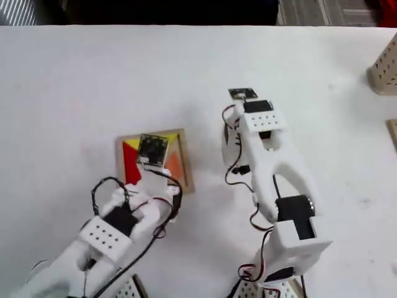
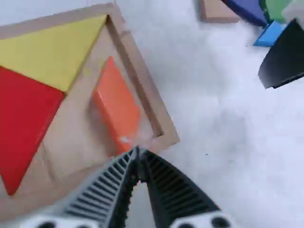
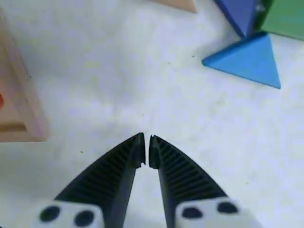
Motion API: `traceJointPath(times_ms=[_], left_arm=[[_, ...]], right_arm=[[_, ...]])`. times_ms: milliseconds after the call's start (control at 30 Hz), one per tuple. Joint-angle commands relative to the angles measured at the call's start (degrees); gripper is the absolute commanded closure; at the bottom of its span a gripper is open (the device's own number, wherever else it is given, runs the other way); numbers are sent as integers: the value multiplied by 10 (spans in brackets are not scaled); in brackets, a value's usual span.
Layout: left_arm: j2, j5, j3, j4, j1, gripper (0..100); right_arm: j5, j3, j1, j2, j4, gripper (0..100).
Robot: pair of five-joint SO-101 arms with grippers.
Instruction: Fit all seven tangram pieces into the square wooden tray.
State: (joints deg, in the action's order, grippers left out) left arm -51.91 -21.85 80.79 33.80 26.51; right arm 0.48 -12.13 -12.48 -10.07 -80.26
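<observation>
Three pieces sit in the tray [image 2: 142, 90]: a red triangle [image 2: 23, 123], a yellow triangle [image 2: 52, 52] beside it, and an orange piece [image 2: 116, 111] along the wall. The left gripper [image 2: 139, 154], jaws closed on nothing, hovers with its tips at the orange piece's near end. To seat that piece, press low with closed tips and slide it gently flush with the wall, not over the rim. The right gripper [image 3: 146, 149], likewise closed and empty, hangs above the table [image 3: 95, 71]. The light-blue triangle [image 3: 247, 59], dark-blue piece [image 3: 237, 14] and green piece [image 3: 285, 19] lie beyond. It should spread wide before descending on one.
</observation>
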Motion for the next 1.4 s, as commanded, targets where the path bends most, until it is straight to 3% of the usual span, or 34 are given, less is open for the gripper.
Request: traceJointPath(times_ms=[0, 300, 733, 1167, 1367], left_arm=[[83, -18, -58, -44, 9, 980], [212, -18, -111, -55, 5, 980], [224, -18, -122, -60, -67, 980], [224, -18, -124, -76, -65, 980], [271, -22, -130, -129, -65, 980]], right_arm=[[2, 3, 7, 26, 3, 981], [2, 3, 7, 26, 3, 981], [2, 3, 7, 26, 3, 981], [2, 3, 7, 26, 3, 981], [2, 3, 7, 27, 2, 981]])
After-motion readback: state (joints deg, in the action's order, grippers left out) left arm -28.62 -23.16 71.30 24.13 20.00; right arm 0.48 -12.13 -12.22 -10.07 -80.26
